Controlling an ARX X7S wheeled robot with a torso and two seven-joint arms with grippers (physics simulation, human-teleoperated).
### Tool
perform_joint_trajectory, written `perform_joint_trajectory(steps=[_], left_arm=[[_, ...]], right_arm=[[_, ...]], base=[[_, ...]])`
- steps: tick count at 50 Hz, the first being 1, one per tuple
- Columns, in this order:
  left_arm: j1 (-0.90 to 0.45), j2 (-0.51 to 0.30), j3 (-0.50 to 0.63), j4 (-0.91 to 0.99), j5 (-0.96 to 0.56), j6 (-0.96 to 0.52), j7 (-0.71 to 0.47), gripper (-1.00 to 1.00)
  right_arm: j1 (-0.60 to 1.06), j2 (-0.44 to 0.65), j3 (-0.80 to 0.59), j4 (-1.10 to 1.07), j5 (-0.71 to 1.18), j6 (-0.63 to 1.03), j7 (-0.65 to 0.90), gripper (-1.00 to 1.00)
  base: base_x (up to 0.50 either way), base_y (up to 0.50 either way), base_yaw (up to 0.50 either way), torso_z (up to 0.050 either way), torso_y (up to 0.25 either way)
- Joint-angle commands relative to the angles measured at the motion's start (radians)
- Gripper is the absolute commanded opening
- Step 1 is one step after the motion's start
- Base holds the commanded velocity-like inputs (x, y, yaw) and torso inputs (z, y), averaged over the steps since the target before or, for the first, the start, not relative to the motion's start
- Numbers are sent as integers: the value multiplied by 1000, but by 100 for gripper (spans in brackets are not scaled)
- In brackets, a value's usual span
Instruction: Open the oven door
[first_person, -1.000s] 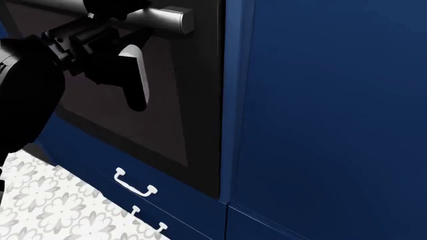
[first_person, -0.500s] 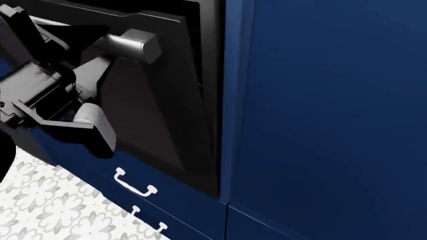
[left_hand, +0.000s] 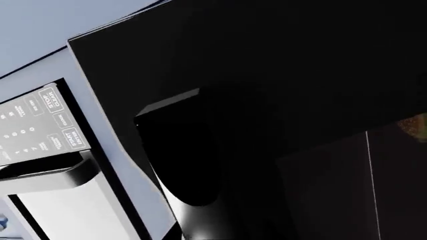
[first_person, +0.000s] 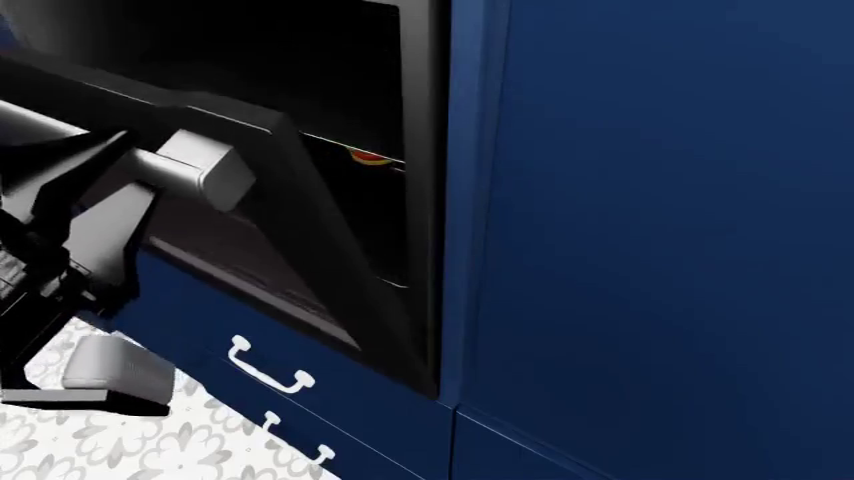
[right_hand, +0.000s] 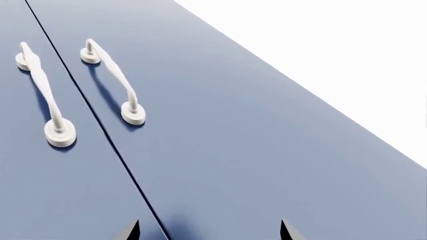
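The oven door, glossy black, stands partly open and tilts outward from its top edge. Its brushed-silver bar handle juts toward me at the left. My left gripper has its fingers around that handle, and one grey-padded finger reaches down over the floor. The handle is between the fingers. In the left wrist view the shadowed handle fills the middle in front of the dark door panel. My right gripper is open, facing navy cabinet fronts, away from the oven.
Navy drawers with white curved handles sit under the oven, and a tall navy cabinet panel is on its right. Patterned floor lies below. A small red and green item shows inside the oven. A control panel appears above.
The oven door has swung outward and down from nearly shut to partly open. Its handle moved down and left, and my left gripper dropped lower and leftward with it.
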Motion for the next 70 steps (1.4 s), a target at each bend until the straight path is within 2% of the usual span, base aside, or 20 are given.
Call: perform_joint_trajectory(steps=[1, 5, 12, 16, 17, 19, 20, 27, 42, 48, 70], left_arm=[[355, -37, -180, 143, -67, 43, -65, -100], [462, -4, -291, 135, -74, 93, -74, -100], [529, 29, -369, 131, -76, 131, -76, -100], [553, 59, -388, 106, -57, 205, -144, -100], [560, 73, -397, 83, -54, 282, -217, -100], [572, 96, -394, 62, -35, 302, -249, -100], [584, 123, -387, 30, -20, 340, -302, -100], [656, 176, -449, -40, 18, 436, -405, -100], [698, 236, -412, -153, 125, 552, -548, -100], [691, 253, -395, -214, 178, 642, -680, -100], [701, 246, -407, -244, 168, 644, -690, -100]], right_arm=[[3, 1, 0, -1, 0, 0, 3, 100], [6, 2, 0, -2, -1, 3, 5, 100], [9, 2, 5, -5, 1, 4, 10, 100], [13, 4, 5, -5, 2, 7, 12, 100], [14, 5, 5, -5, 1, 7, 12, 100], [15, 5, 5, -6, 3, 8, 13, 100], [15, 6, 5, -6, 2, 10, 14, 100], [12, 3, 1, -4, -1, 2, 12, 100], [10, 4, 3, -4, 5, -3, 14, 100], [8, 3, 6, -7, -4, -22, 10, 100], [2, 3, 2, -6, -4, -28, 9, 100]], base=[[1, -3, -4, 0, 0], [2, -3, -4, 0, 0], [2, -3, -3, -2, 0], [2, -3, -4, 0, 0], [2, -3, -4, 0, 0], [2, -3, -4, 0, 0], [2, -3, -4, 0, 0], [2, -3, -4, 0, 0], [2, -4, -4, -1, 0], [2, -4, -4, -2, 0], [1, -4, -4, 0, 0]])
